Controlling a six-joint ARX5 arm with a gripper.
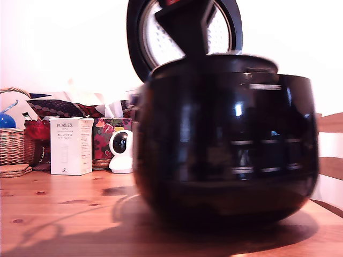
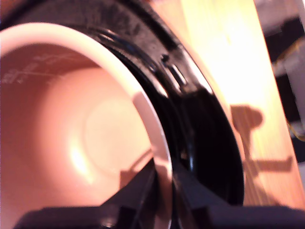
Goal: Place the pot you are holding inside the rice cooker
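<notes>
As the wrist view shows it, your gripper [image 2: 162,179] is clamped on the pot [image 2: 71,133]: one dark finger [image 2: 136,193] sits inside the bowl and the other outside, with the thin flared rim pinched between them. Pot: round, its interior lit pinkish, faint level marks on the inner wall, mouth facing the wrist camera. It lies within the glossy black collar of the rice cooker [image 1: 225,150], rim just beside the collar; you cannot tell whether it is fully seated. Rice cooker: large, rounded, black and blurred in the exterior view, standing on the wooden table [image 1: 53,214], with white markings on its front. Lid [image 1: 161,37]: raised behind the body, dimpled silver inner plate facing forward, the dark arm crossing in front of it. At the exterior view's left, well apart from the cooker: a white PORLEX box [image 1: 71,145], a small white camera [image 1: 122,151] beside it, a wicker basket [image 1: 13,144] and a floral-patterned box [image 1: 110,136]
</notes>
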